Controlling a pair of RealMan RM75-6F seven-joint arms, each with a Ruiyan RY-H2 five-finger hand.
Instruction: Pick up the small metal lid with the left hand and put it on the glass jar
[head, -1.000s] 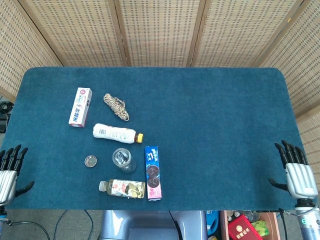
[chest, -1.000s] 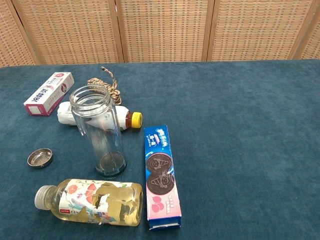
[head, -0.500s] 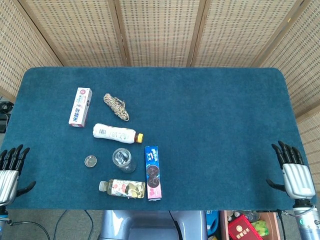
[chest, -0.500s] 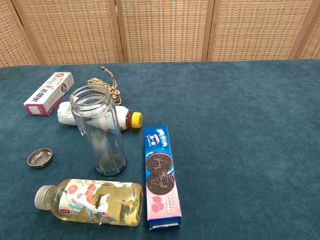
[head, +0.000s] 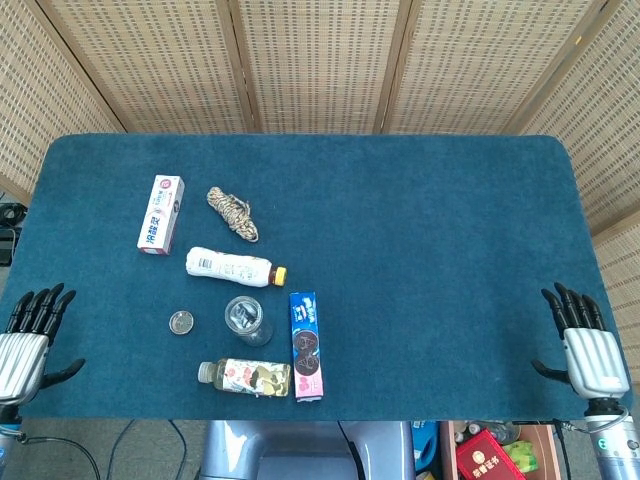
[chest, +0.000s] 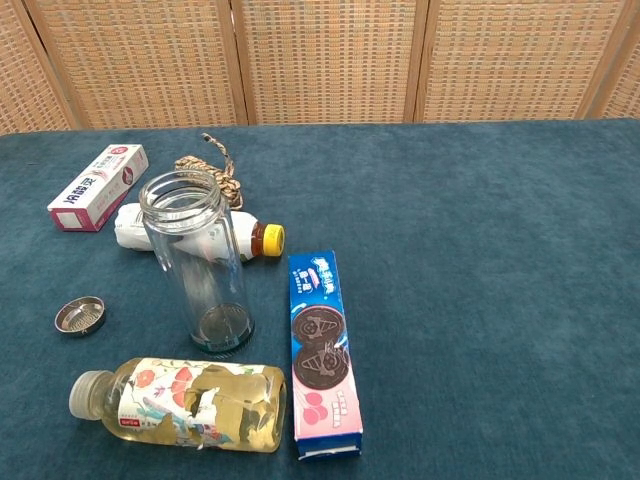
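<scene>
Bright, even, diffuse light; soft faint shadows; both views sharp; no glare.

you could not read much here. the blue cookie box (chest: 322, 352) at lower centre of the chest view carried white lettering too blurred to make out. the white and pink carton (chest: 98, 187) at upper left showed chinese characters, equally illegible to you.
</scene>
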